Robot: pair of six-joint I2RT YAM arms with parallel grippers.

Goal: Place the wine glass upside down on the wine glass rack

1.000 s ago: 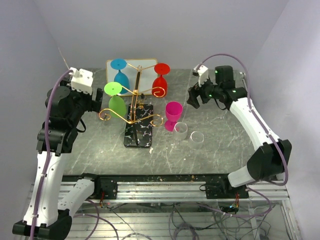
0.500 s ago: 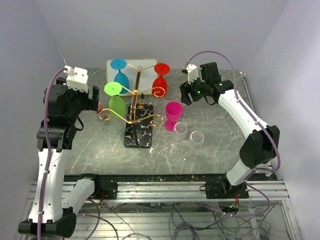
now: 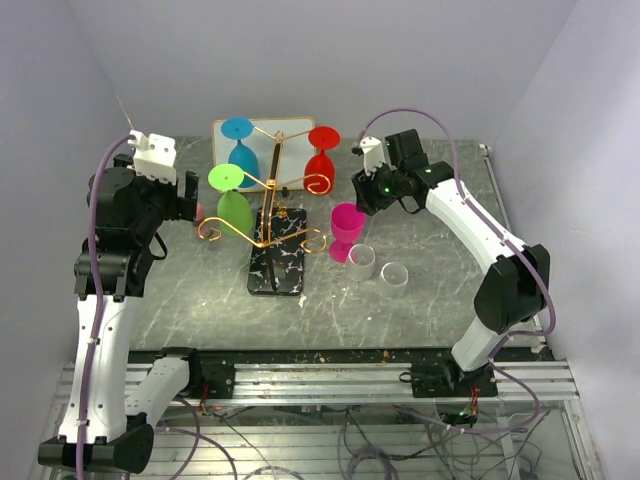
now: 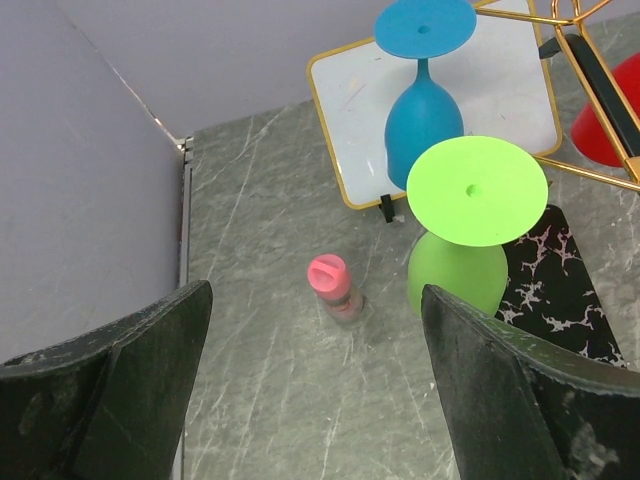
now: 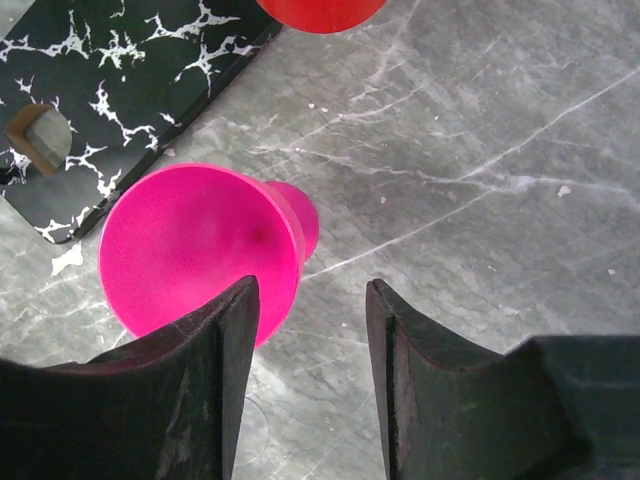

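left end effector (image 4: 315,335) is hovering over the desk (image 4: 260,200), jaws standing wide apart | pink-capped bottle (image 4: 332,285) is standing on the desk below | green glass (image 4: 477,190) and blue glass (image 4: 425,100) are sitting foot-up | black veined rack base (image 4: 560,285) is lying just beside the green glass | white gold-rimmed tray (image 4: 350,90) is lying behind the blue glass
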